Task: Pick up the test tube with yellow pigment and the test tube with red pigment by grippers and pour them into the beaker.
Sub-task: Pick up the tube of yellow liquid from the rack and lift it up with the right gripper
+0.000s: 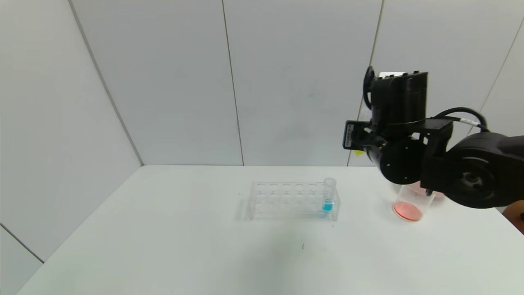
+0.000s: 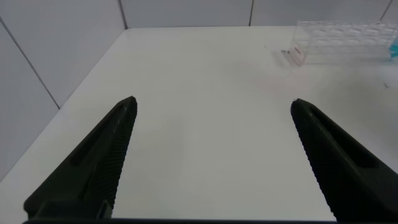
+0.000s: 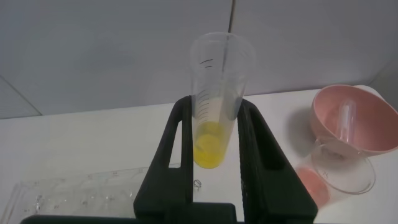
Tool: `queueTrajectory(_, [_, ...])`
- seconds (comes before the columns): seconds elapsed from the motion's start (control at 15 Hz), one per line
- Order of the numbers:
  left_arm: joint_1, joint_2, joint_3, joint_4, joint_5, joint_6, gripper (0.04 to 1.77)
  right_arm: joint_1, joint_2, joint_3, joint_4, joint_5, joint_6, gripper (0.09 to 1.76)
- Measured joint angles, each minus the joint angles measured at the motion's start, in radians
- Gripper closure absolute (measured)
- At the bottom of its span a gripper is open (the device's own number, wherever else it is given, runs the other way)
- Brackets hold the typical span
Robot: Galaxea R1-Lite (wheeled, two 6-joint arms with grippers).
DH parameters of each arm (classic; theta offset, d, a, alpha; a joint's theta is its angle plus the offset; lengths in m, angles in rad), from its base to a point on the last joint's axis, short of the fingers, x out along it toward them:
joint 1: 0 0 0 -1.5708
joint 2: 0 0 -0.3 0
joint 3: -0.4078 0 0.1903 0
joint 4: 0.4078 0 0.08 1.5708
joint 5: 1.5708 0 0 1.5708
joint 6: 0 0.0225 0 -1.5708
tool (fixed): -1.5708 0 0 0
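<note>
A: Head view first. What did you see on the surface (image 1: 204, 246)?

B: A clear many-holed rack (image 1: 286, 200) stood near the middle, with one tube of blue liquid (image 1: 328, 196) upright in its right end hole. Right of it stood the beaker (image 1: 411, 205), a layer of orange-red liquid in its bottom. The right arm hung above the beaker, blocking the top of it, and a bit of the pink bowl (image 1: 417, 188) showed just behind.

A: And the right hand?

B: The right hand (image 3: 214, 143) had its two black fingers closed tight on the test tube with yellow pigment (image 3: 217, 106). From the right wrist view the tube stood upright between them, open end up, the yellow liquid pooled at the bottom. It was lifted well clear of the rack.

A: The test tube with red pigment?

B: An empty-looking clear tube (image 3: 344, 124) lay tilted inside the pink bowl. I could not tell that it was the red one. The bowl sat just behind the beaker, touching or nearly so.

A: The left hand?

B: The left hand (image 2: 214, 162) was spread wide with nothing between the fingers, over the bare left part of the surface, well apart from the rack.
</note>
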Motion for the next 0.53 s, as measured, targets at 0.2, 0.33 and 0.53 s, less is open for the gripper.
queueTrajectory(0.2, [0.000, 0.000, 0.000, 0.000, 0.000, 0.000, 0.05, -0.129, -0.077, 0.036, -0.001, 0.095, -0.047, 1.36])
queueTrajectory(0.33, [0.000, 0.000, 0.000, 0.000, 0.000, 0.000, 0.05, -0.238, -0.120, 0.060, -0.002, 0.196, -0.081, 1.36])
queueTrajectory(0.53, [0.000, 0.000, 0.000, 0.000, 0.000, 0.000, 0.05, -0.409, -0.161, 0.081, -0.002, 0.345, -0.103, 1.36])
